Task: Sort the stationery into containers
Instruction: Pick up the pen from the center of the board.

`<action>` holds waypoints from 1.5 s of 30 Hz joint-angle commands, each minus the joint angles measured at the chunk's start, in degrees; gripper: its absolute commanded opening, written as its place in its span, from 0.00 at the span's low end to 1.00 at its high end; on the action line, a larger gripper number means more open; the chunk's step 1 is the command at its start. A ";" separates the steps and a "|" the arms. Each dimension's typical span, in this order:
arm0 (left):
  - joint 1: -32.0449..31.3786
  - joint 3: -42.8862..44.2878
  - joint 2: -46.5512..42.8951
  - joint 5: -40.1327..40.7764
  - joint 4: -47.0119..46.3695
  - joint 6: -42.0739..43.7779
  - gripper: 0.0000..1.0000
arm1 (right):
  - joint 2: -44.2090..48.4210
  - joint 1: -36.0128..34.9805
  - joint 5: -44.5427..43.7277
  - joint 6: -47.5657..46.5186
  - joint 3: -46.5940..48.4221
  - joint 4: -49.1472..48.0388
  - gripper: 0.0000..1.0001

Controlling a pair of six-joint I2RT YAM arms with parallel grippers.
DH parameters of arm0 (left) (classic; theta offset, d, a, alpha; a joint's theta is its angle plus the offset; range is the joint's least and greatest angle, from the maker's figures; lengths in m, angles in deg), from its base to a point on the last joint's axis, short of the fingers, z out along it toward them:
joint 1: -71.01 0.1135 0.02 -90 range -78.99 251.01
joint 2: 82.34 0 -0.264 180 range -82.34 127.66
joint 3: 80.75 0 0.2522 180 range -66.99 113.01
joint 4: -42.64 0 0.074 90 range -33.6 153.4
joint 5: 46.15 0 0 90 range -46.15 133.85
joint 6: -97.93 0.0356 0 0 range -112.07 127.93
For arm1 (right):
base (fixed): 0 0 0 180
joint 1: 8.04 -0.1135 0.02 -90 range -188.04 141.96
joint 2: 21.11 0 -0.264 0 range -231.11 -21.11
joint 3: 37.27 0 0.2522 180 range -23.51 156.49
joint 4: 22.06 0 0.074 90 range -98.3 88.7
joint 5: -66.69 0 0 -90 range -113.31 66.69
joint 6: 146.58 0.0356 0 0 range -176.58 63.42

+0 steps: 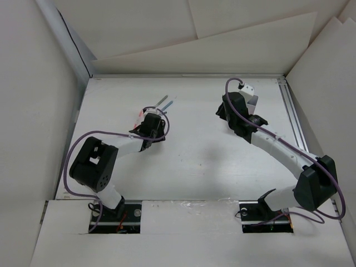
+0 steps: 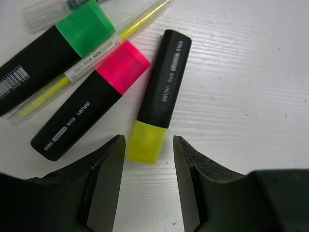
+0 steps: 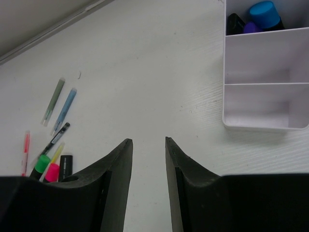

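In the left wrist view my left gripper (image 2: 148, 145) is open, low over the table, with the yellow end of a black highlighter (image 2: 157, 96) just ahead of its jaws. A pink-ended highlighter (image 2: 91, 108) and a green-ended one (image 2: 53, 53) lie to its left, with a thin yellow pen (image 2: 72, 77) between them. My right gripper (image 3: 147, 142) is open and empty, held above bare table. The pale divided box (image 3: 265, 104) sits at its upper right; a blue-ended highlighter (image 3: 264, 12) and a purple one (image 3: 251, 27) stand in its far compartment. The other two compartments show nothing inside.
Thin green (image 3: 53, 100), blue (image 3: 64, 109), black (image 3: 57, 137) and red (image 3: 25, 151) pens lie loose left of the right gripper. White foam walls (image 1: 33, 100) ring the table. In the top view the left gripper (image 1: 149, 127) covers the highlighter pile, and the box (image 1: 250, 103) is at the back right.
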 commanded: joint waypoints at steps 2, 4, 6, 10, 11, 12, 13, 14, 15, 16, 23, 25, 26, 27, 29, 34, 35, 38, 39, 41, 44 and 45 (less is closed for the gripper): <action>-0.33 1.26 0.92 -2.12 0.89 1.11 0.41 | 1.26 0.29 0.05 -0.55 0.57 -3.03 0.39; -0.33 1.26 0.92 -2.13 0.36 1.11 0.41 | 1.26 0.29 0.05 -0.55 0.57 -3.03 0.39; -0.33 1.26 0.92 -2.13 0.36 1.11 0.40 | 1.26 0.29 0.05 -0.55 0.57 -3.03 0.39; -0.33 2.31 2.58 -3.18 0.36 1.11 0.37 | 1.26 0.29 0.05 -0.55 0.57 -3.03 0.39; -0.33 2.31 2.59 -3.71 0.36 1.11 0.37 | 1.26 0.29 0.05 -0.55 0.57 -3.03 0.39; -0.33 2.92 3.20 -3.71 0.36 1.11 0.35 | 1.26 0.29 0.05 -0.55 0.57 -3.03 0.39; -0.33 2.93 3.20 -3.71 0.36 1.63 0.28 | 1.26 0.29 0.05 -0.55 0.57 -3.03 0.39; -0.33 2.93 3.20 -4.32 0.36 1.63 0.24 | 1.26 0.29 0.05 -0.55 0.57 -3.03 0.39; -0.33 2.93 3.20 -4.33 0.36 1.63 0.20 | 1.26 0.29 0.05 -0.55 0.57 -3.03 0.39; -0.33 2.93 2.68 -4.85 0.36 1.63 0.15 | 1.26 0.29 0.05 -0.55 0.57 -3.03 0.43; -0.33 -2.51 -7.16 -11.26 -5.52 0.31 0.11 | 2.40 0.29 10.14 -1.08 1.18 -2.51 0.68; -0.33 -3.74 -9.27 -14.06 -8.15 -0.30 0.11 | 2.40 0.29 15.22 -1.08 1.71 -2.51 0.70; -0.33 -4.97 -11.19 -15.04 -9.12 -0.30 0.11 | 3.10 0.29 16.73 -1.08 1.71 -2.51 0.70; -0.33 -5.50 -12.00 -16.09 -9.92 -0.30 0.11 | 3.63 0.29 17.97 -1.08 1.71 -2.51 0.70; -0.33 -7.08 -14.10 -18.64 -12.28 -0.83 0.10 | 4.24 0.29 21.21 -1.08 1.71 -3.03 0.68; -2.17 -10.07 -15.69 -26.29 -19.14 -2.15 0.10 | 4.86 0.29 30.96 -1.08 1.71 -4.17 0.52; -3.31 -10.08 -15.69 -26.30 -19.76 -2.15 0.10 | 4.86 0.29 32.99 -1.08 1.71 -4.18 0.50; -9.64 -8.67 -14.29 -23.76 -19.77 0.14 0.11 | 4.33 0.29 38.19 -1.08 1.71 -4.18 0.47; -10.61 -7.89 -13.77 -23.75 -20.90 0.66 0.11 | 4.33 0.29 38.71 -1.08 1.71 -4.18 0.47; -11.23 -7.88 -13.76 -25.59 -22.31 -0.12 0.11 | 4.33 0.29 38.72 -1.61 1.71 -3.65 0.49; -11.23 -9.20 -14.54 -28.93 -25.39 -0.73 0.11 | 4.86 0.29 38.72 -1.61 -0.13 -3.03 0.66; -11.23 -9.72 -14.55 -29.46 -25.39 -0.74 0.11 | 4.86 0.29 38.72 -2.21 -0.92 -3.03 0.71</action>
